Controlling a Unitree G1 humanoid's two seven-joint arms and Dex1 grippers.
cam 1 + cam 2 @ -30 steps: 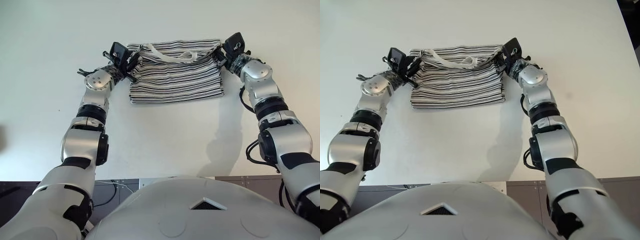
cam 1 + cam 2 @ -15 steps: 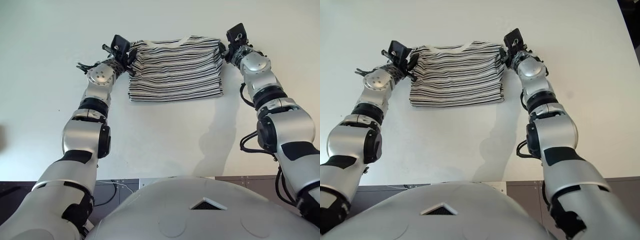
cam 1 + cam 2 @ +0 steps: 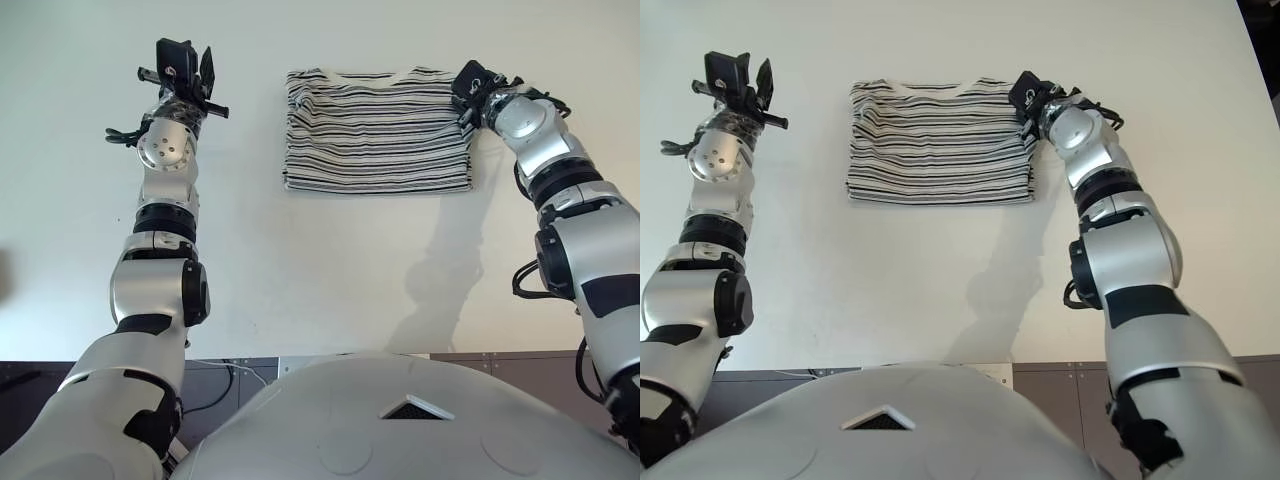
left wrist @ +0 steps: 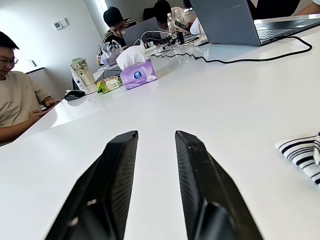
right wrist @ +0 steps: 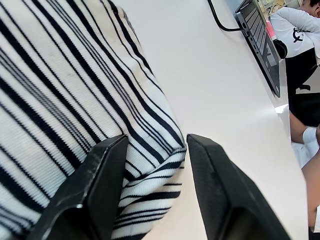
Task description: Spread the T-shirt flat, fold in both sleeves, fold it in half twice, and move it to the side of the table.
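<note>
The striped T-shirt [image 3: 378, 130] lies folded into a flat rectangle on the far part of the white table [image 3: 330, 290], collar edge away from me. My right gripper [image 3: 466, 88] is at its far right corner. In the right wrist view the gripper [image 5: 156, 145] has the thick folded edge of the T-shirt [image 5: 60, 100] between its open fingers. Well to the left of the cloth and apart from it, my left gripper [image 3: 195, 62] stands open and empty. The left wrist view has the gripper [image 4: 156, 137] over bare table, with a shirt corner [image 4: 302, 150] off to one side.
The table's far end carries a tissue box [image 4: 136, 75], a laptop [image 4: 235, 20] and a black cable [image 4: 240, 57]. Another laptop [image 5: 257, 30] lies beyond the shirt's right side. Bare table lies on both sides of the shirt and in front of it.
My left gripper has let go of the shirt and swung out to the left. The top layer has settled flat, and the shirt and right gripper have shifted a little to the right.
</note>
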